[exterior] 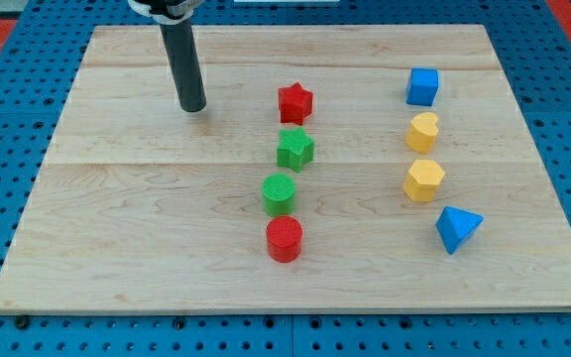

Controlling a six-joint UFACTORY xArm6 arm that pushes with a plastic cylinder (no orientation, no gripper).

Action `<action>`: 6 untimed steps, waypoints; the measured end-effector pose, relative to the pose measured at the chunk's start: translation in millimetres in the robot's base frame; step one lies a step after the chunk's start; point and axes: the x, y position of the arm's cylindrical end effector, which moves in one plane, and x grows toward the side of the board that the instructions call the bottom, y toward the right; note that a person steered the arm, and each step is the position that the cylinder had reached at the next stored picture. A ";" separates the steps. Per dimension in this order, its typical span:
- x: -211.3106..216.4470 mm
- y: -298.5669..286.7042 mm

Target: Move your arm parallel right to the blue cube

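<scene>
The blue cube [422, 86] sits near the view's top right on the wooden board [147, 208]. My tip [193, 107] rests on the board at the view's upper left, far to the left of the blue cube and a little lower in the view. The tip touches no block. The nearest block is the red star [294, 101], well to the tip's right.
A middle column holds the red star, a green star [294, 149], a green cylinder [279, 193] and a red cylinder [285, 239]. Below the blue cube stand a yellow heart [422, 132], a yellow hexagon [423, 179] and a blue triangular block [457, 228]. Blue pegboard surrounds the board.
</scene>
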 end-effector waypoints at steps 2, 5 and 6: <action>0.0 -4.0; -1.6 -4.4; -3.1 -4.4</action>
